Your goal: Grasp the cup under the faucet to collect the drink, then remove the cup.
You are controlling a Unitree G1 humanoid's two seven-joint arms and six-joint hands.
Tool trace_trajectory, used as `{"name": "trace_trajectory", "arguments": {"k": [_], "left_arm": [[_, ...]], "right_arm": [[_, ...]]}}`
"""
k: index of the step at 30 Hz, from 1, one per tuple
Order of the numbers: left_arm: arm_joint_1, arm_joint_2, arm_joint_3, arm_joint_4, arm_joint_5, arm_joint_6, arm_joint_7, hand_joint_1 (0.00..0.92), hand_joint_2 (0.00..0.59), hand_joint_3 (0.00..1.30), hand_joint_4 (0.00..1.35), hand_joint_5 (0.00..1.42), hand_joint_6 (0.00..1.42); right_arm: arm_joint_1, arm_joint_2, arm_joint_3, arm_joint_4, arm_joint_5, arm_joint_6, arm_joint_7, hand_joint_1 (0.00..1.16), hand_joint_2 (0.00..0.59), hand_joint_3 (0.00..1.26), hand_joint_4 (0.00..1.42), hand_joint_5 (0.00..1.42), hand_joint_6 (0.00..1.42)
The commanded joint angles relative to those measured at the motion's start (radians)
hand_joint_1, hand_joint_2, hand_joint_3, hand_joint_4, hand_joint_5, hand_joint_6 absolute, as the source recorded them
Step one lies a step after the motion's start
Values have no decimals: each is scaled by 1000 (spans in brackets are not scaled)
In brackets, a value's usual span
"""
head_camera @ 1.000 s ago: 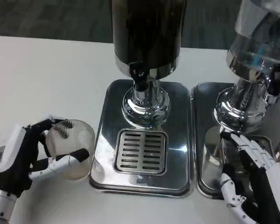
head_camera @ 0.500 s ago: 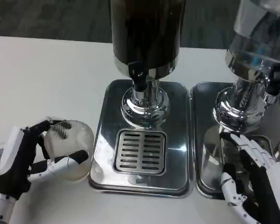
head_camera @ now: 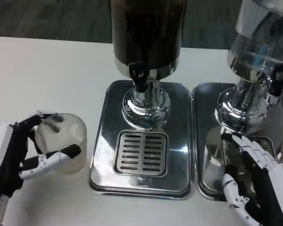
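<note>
Fingers (head_camera: 61,154) of the left hand (head_camera: 12,157) wrap round a clear ribbed cup (head_camera: 63,141), one on the near side, others curled at the far rim, so the hand is grasping the cup. Cup is held upright just above the white table (head_camera: 42,75), just left of the drip tray (head_camera: 101,155), w/ its wall close to the tray's left edge; can't tell if they touch. Cup is off the slotted grate (head_camera: 141,153) and not beneath the black faucet (head_camera: 139,75), which sits behind the grate on the dark dispenser (head_camera: 146,33). Right of the tray is a second tray (head_camera: 203,141) w/ a clear dispenser (head_camera: 259,56). The right hand (head_camera: 254,179) lies over that second tray, fingers stretched apart and released, holding nothing.
</note>
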Motion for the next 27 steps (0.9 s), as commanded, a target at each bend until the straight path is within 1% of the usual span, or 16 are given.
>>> {"name": "trace_trajectory", "arguments": {"k": [1, 7, 13, 17, 19, 27], "left_arm": [[4, 14, 22, -59, -32, -33, -14, 303, 67, 640, 749, 1013, 1366], [10, 7, 21, -109, -50, -25, -60, 305, 65, 645, 758, 1011, 1378], [11, -13, 18, -145, -61, -12, -113, 312, 62, 646, 759, 1011, 1367], [10, -33, 13, -168, -62, -11, -143, 318, 65, 649, 759, 1011, 1369], [8, -47, 11, -179, -60, -8, -153, 319, 65, 651, 759, 1011, 1366], [-8, -91, 5, -202, -61, 1, -193, 319, 64, 653, 752, 1012, 1365]], "right_arm": [[3, -1, -4, -3, 7, -18, -1, 227, 557, 187, 119, 97, 95], [5, 5, -2, -3, 8, -18, -4, 233, 557, 187, 119, 97, 95], [12, 12, 0, -8, 1, -15, -9, 240, 560, 187, 119, 97, 95], [18, 15, 0, -13, -1, -17, -13, 245, 560, 187, 119, 97, 95], [18, 16, 0, -13, 0, -18, -13, 253, 573, 187, 119, 97, 98], [22, 24, 1, -18, -2, -19, -16, 261, 575, 187, 119, 97, 105]]}}
